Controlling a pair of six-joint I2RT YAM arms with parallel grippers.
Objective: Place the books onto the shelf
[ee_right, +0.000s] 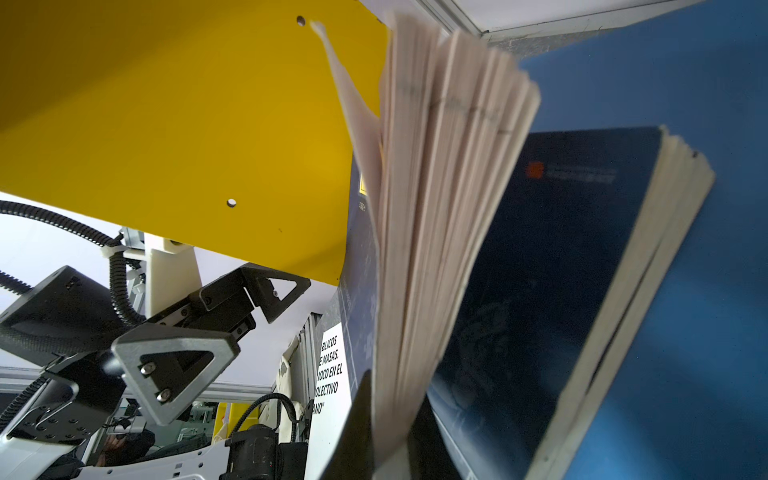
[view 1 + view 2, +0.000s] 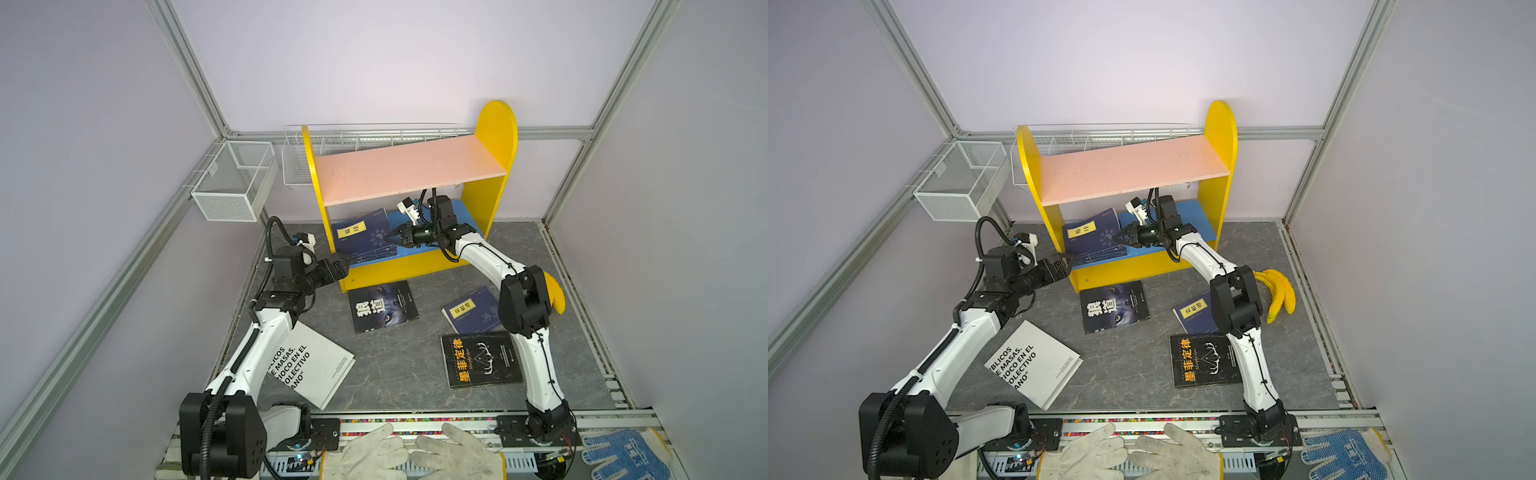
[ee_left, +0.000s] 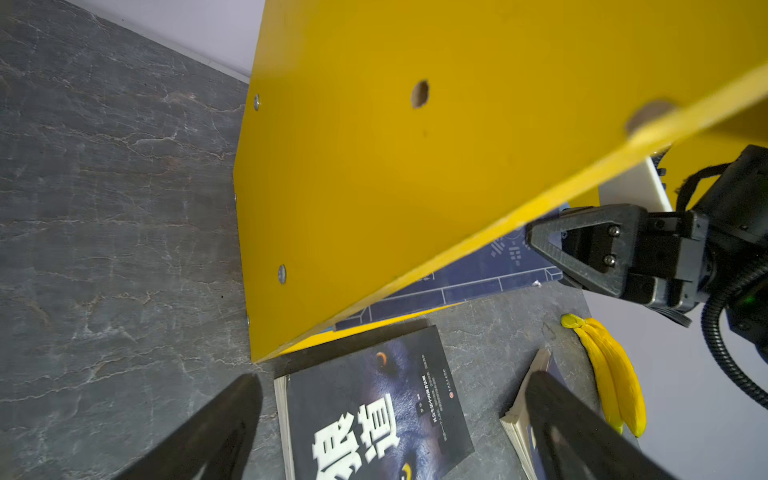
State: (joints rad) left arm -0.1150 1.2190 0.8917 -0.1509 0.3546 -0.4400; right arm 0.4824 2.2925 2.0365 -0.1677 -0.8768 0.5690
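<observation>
Four paperbacks lie unshelved on the grey marbled tabletop (image 2: 395,386): a large white paperback (image 2: 316,365), a black wolf-cover paperback (image 2: 382,305), a black orange-titled paperback (image 2: 480,359) and a navy yellow-labelled paperback (image 2: 471,309). At the left end of the yellow-sided shelf (image 2: 496,124), on its blue lower board (image 2: 467,214), the right gripper (image 2: 387,237) is pinched on the fanned pages of a leaning navy-blue paperback (image 2: 365,235), with at least one more alongside. The left gripper (image 2: 343,266) gapes wide and empty just outside the left panel.

Your left arm reaches forward and low; the left gripper (image 2: 345,262) has its jaws spread wide and holds nothing. Your right arm stretches forward, wrist turned leftward, right gripper (image 2: 388,237) pinched tight on the navy book (image 2: 361,241) pages.
</observation>
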